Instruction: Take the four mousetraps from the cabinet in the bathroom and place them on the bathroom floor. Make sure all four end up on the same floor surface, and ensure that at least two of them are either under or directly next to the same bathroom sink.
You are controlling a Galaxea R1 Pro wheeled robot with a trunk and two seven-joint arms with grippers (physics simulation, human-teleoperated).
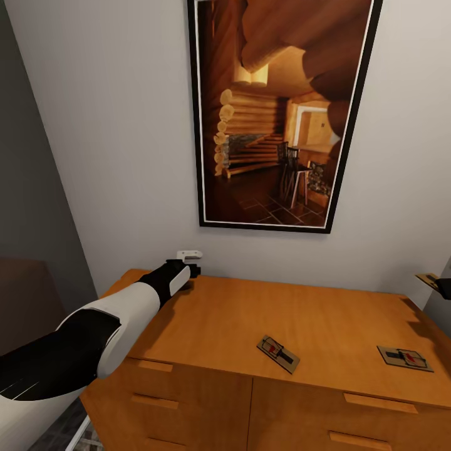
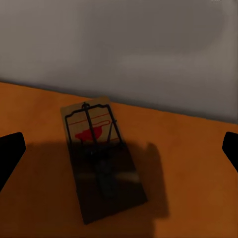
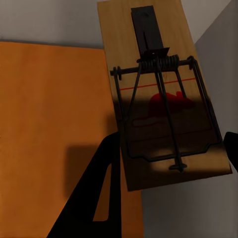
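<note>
Smooth orange-brown wood up top: the cabinet has a flat, glossy surface and bar handles on the drawer fronts below. Two mousetraps lie flat on it, one near the front middle and one toward the right front edge, well apart, each a thin tan board with dark wire and a red mark. The left gripper hangs over the back left corner by the grey wall. Its wrist view picks up a third trap lying on the wood just short of the wall, half in shadow, black fingertips spread wide at either side, nothing between them. The right wrist view gives the close look: a fourth trap, coiled spring and wire bar sharp, pinched by the right gripper beyond the cabinet's right edge. A framed picture hangs above.
</note>
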